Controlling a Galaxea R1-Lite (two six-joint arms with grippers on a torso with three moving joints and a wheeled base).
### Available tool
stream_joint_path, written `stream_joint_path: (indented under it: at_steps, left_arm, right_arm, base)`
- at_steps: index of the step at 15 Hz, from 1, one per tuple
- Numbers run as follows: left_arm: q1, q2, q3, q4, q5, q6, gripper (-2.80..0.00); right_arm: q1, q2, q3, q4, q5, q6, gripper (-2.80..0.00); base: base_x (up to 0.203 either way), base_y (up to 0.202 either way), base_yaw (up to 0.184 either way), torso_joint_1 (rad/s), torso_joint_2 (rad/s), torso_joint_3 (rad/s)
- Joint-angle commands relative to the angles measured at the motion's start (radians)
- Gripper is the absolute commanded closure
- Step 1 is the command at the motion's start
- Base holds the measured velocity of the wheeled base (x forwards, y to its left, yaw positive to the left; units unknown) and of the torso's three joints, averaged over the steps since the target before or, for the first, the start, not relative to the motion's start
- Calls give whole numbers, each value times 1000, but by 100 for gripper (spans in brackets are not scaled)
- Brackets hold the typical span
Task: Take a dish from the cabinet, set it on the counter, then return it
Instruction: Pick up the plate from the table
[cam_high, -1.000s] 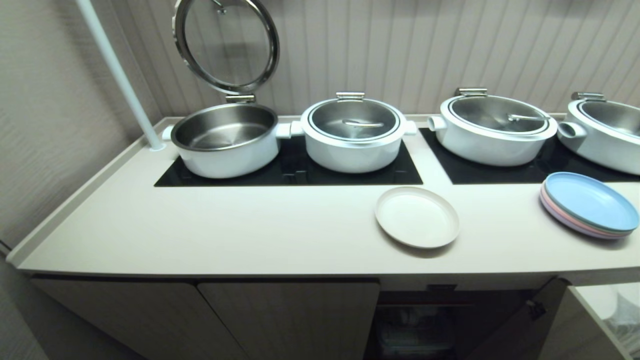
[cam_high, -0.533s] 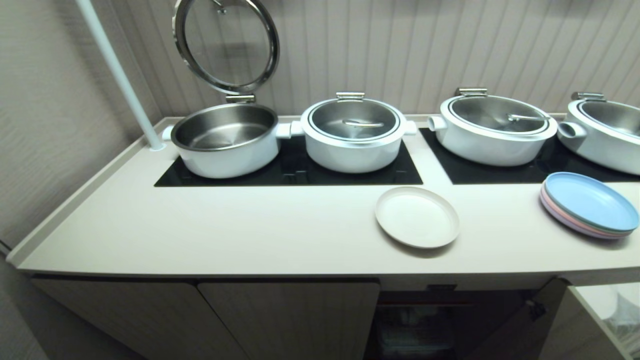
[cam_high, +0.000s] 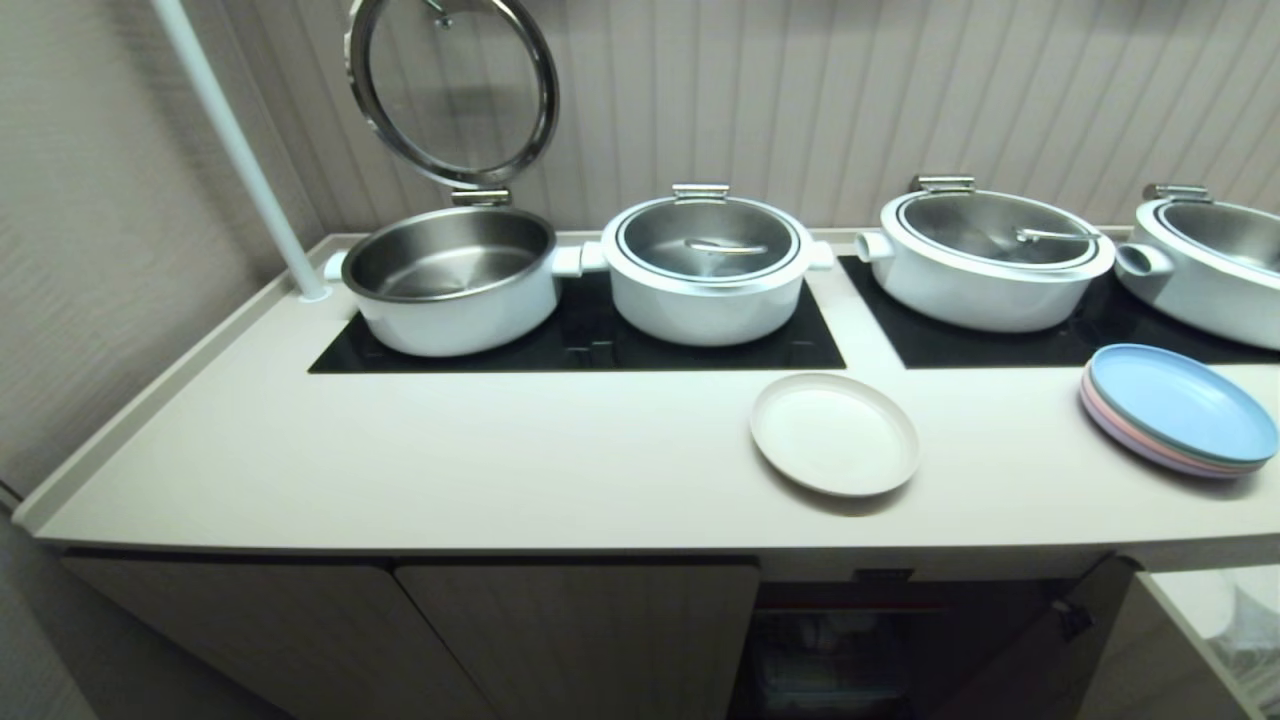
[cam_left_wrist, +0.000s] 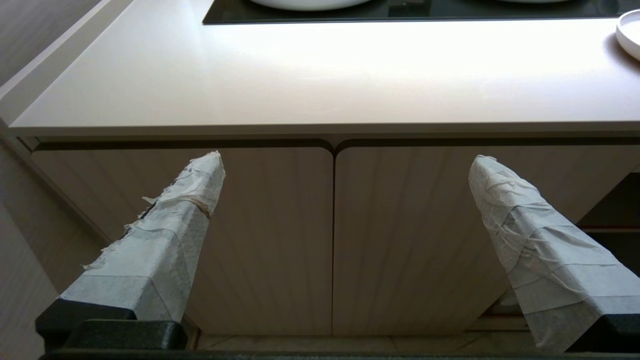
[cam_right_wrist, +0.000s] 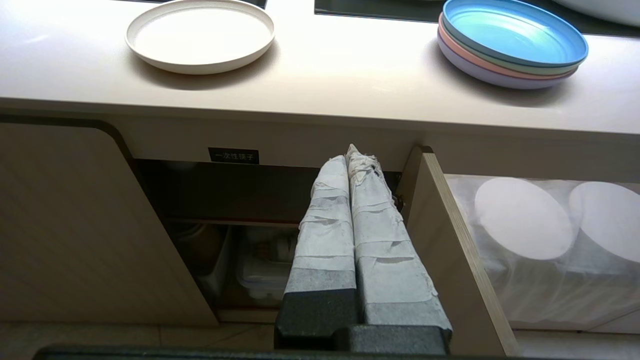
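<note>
A cream dish (cam_high: 834, 434) rests on the worktop (cam_high: 450, 460) above the open cabinet (cam_right_wrist: 235, 235), ready for return; the right hand (cam_right_wrist: 356, 156) is pressed together and empty, the left hand (cam_left_wrist: 345, 165) spread apart.

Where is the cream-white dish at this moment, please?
In the head view, the dish lies flat on the counter, right of centre, just in front of the black cooktop panel and left of the stacked pastel plates.

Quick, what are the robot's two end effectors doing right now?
Left end effector: open, holding nothing.
Right end effector: closed, holding nothing.
</note>
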Motion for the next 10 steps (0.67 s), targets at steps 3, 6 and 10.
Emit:
stream_joint_path:
  at_steps: [3,6,10]
  left_arm:
    - [0,0,0,0,1,0,-280]
    - [0,0,0,0,1,0,-280]
    - [0,0,0,0,-1,0,-280]
  right_arm:
    - [0,2,0,0,11,1,0]
    - [0,2,-11,-16,62,-36,0]
    - [0,19,-143,74,66,-40,0]
  base:
    - [0,0,0,0,0,0]
    - [0,0,0,0,0,0]
    - [0,0,0,0,0,0]
